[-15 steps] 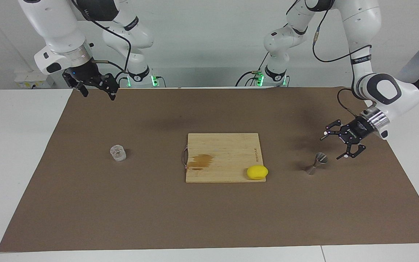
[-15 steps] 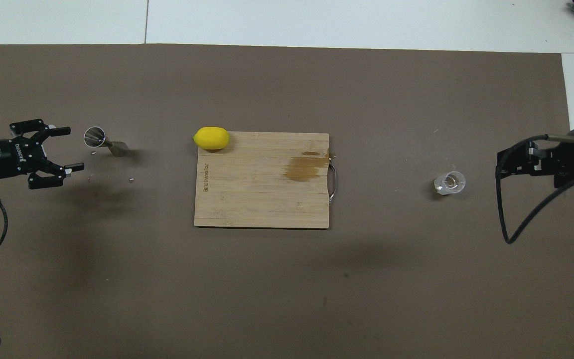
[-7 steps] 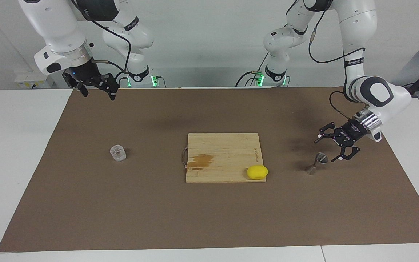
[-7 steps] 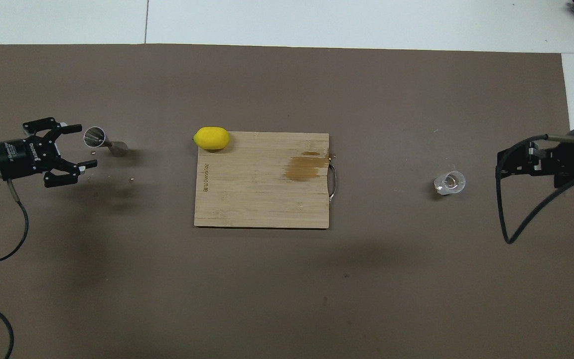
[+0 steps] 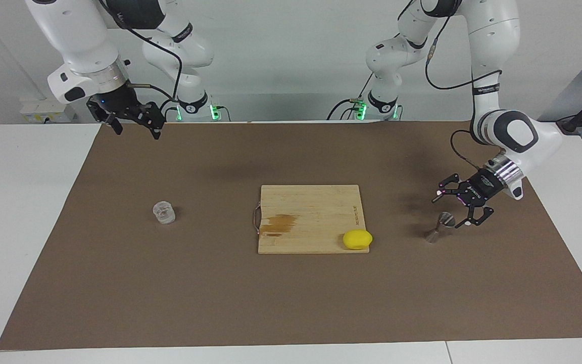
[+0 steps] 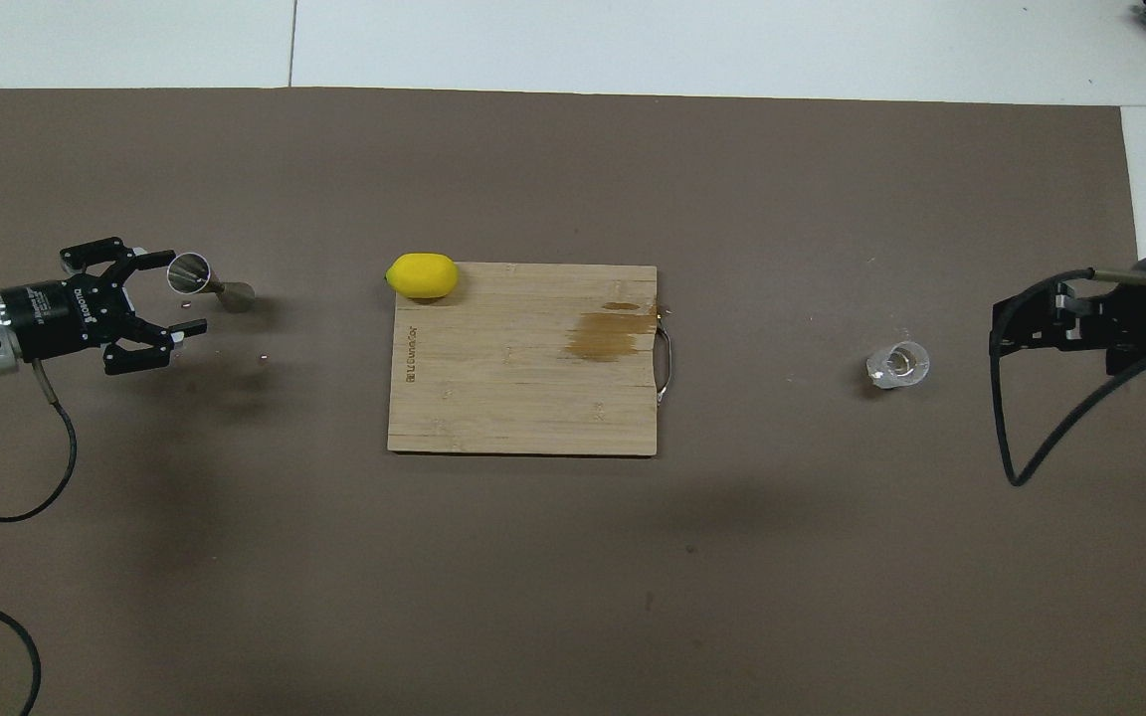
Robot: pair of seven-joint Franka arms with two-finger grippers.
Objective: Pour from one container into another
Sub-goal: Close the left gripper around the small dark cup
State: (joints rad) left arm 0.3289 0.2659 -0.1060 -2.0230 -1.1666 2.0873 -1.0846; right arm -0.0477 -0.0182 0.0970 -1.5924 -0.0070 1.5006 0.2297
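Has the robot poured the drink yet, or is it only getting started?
Only starting. Nothing is poured yet: the glass tumbler stands untouched at the right arm's end, and the right hand waits high up, open. In hand: the left hand is open beside the steel jigger, not gripping it. Left to do: grasp, bring the two together, and pour. The lemon sits on the cutting board.

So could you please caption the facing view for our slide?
Left end effector open beside the jigger; glass tumbler untouched.
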